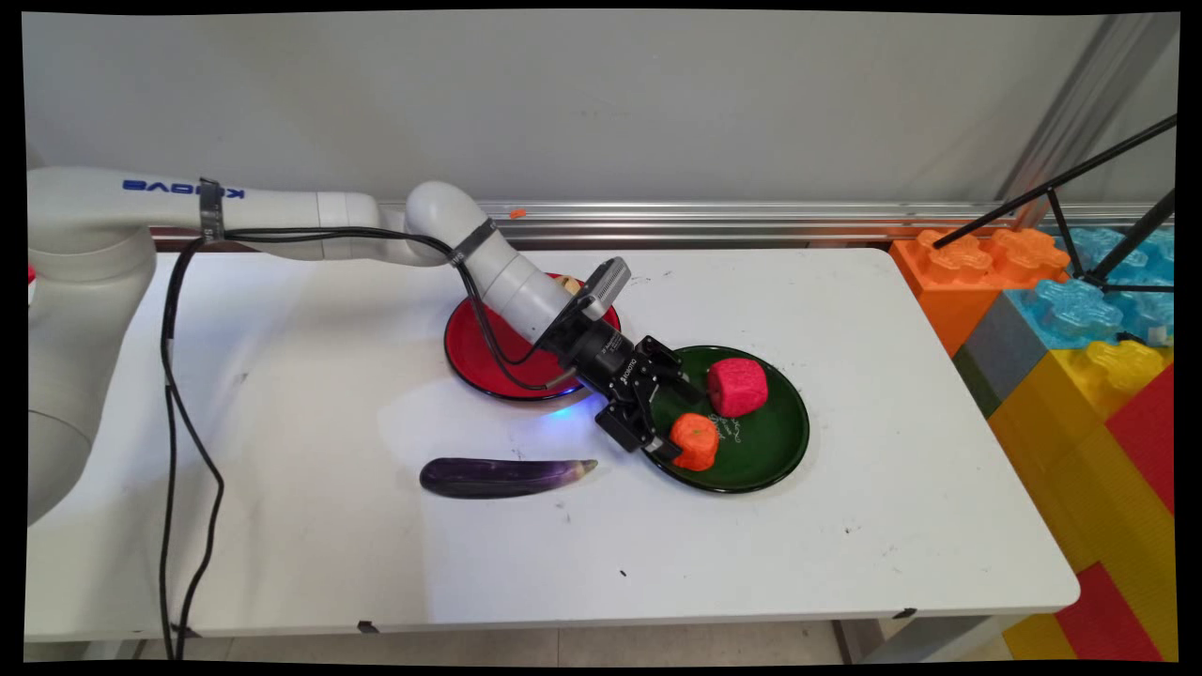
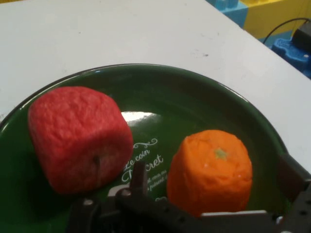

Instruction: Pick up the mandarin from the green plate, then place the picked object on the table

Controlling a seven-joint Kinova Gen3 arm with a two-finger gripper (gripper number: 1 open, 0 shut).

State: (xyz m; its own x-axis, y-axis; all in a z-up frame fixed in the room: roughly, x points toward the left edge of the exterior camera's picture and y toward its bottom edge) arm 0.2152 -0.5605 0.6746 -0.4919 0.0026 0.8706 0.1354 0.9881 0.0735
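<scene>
We see the gripper [image 1: 678,422] spread around an orange fruit [image 1: 696,440] on the green plate [image 1: 765,460]; the linkage hides its base.

Purple eggplant [image 1: 505,476] lies near red plate [image 1: 488,352].

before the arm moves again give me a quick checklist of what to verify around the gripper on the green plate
1. Gripper open with the orange piece between its fingers: ok.
2. Fingers actually touching the orange piece: cannot tell.
3. Orange piece resting on the green plate: ok.
4. Red piece apart from the orange one: ok, a gap shows in the hand view.
5. Eggplant lies on the table, away from the gripper: ok.
6. Red plate contents: cannot tell, the arm hides them.
</scene>
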